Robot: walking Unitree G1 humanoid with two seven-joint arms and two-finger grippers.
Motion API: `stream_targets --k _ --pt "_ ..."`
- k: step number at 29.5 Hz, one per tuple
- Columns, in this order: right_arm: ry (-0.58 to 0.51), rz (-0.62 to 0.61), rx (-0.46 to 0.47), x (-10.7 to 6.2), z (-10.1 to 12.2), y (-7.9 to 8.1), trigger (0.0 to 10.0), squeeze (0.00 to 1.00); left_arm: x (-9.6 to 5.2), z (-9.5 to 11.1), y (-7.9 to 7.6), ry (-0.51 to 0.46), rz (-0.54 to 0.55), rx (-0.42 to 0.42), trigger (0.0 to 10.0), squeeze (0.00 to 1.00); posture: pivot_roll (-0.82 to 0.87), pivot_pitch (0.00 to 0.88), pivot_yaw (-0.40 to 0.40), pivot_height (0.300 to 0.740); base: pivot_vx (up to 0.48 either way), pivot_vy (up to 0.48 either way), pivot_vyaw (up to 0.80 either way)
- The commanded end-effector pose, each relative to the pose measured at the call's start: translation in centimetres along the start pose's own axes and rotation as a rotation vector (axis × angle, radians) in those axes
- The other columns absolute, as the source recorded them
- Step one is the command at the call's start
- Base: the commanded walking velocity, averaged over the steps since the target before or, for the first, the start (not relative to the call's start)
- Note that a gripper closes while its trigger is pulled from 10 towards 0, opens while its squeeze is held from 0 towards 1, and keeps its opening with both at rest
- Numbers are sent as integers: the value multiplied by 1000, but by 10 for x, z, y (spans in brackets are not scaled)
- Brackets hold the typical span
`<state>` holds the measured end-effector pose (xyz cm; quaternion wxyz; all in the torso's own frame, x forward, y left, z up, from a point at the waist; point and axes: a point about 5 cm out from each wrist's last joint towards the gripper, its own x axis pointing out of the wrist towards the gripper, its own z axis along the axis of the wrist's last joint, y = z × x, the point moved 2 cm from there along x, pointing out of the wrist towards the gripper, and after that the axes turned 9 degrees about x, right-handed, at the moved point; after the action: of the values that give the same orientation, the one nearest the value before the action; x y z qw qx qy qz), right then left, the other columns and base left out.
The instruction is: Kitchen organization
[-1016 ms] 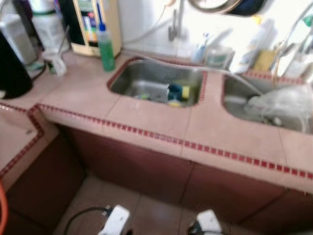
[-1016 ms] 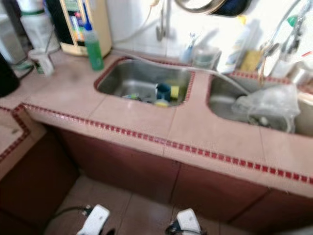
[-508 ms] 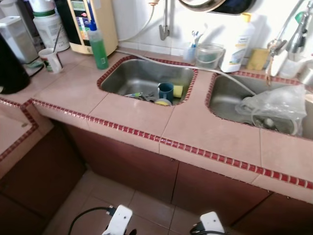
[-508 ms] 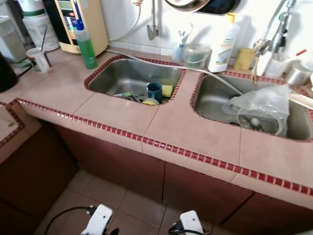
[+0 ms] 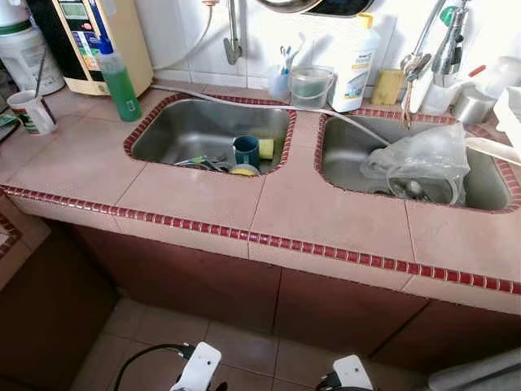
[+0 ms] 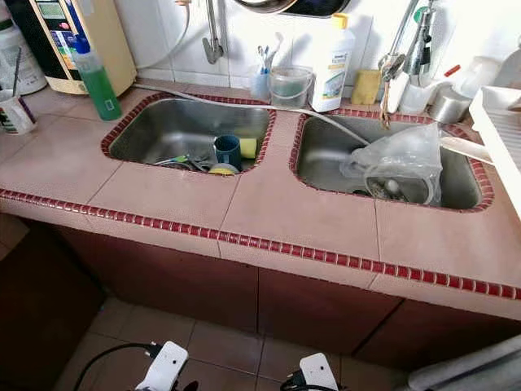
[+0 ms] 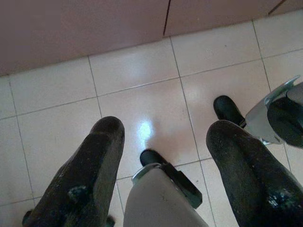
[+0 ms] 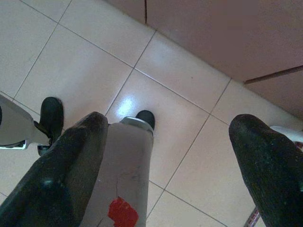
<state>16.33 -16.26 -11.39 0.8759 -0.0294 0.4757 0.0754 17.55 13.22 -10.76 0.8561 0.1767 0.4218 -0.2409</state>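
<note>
A tiled counter [image 5: 326, 216] with a red trim holds two steel sinks. The left sink [image 5: 175, 130] contains a blue cup [image 5: 246, 150], a yellow sponge [image 5: 266, 148] and some utensils. In the right sink [image 5: 346, 151] lies a crumpled clear plastic bag [image 5: 419, 163]. Both arms hang idle low over the floor tiles. My left gripper [image 7: 165, 132] is open with nothing between its fingers, and my right gripper [image 8: 173, 125] is open and empty too.
A green soap bottle [image 5: 118, 77], a white mug [image 5: 26, 112] and a water dispenser [image 5: 89, 37] stand at the back left. A white detergent bottle [image 5: 356, 61] and a clear tub [image 5: 309, 85] stand between the sinks. A white dish rack [image 6: 501, 130] sits at the right.
The camera has swung to the right and the blur has cleared, so the sinks sit further left in the picture. Nothing on the counter has moved.
</note>
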Motion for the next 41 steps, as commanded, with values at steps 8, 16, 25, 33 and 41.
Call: stream_targets --k 8,16,25,33,41 --pt "19 -2 6 -1 -4 0 10000 0 -1 -6 1 27 7 -2 10000 0 -102 29 33 740 0 -234 -691" --pt "13 -10 24 -1 -4 -1 10000 0 -1 -3 5 22 23 -9 10000 0 -103 39 33 740 0 0 -374" --pt "11 -9 25 -1 -4 -1 10000 0 0 -1 6 19 30 -18 10000 0 -100 43 32 740 0 0 0" --pt "8 -3 29 0 -2 -1 10000 0 -2 -2 13 17 37 -14 10000 0 -94 47 31 740 0 0 0" --pt "6 0 29 0 -1 -1 10000 0 -2 -1 14 5 37 -24 10000 0 -86 51 28 740 0 0 0"
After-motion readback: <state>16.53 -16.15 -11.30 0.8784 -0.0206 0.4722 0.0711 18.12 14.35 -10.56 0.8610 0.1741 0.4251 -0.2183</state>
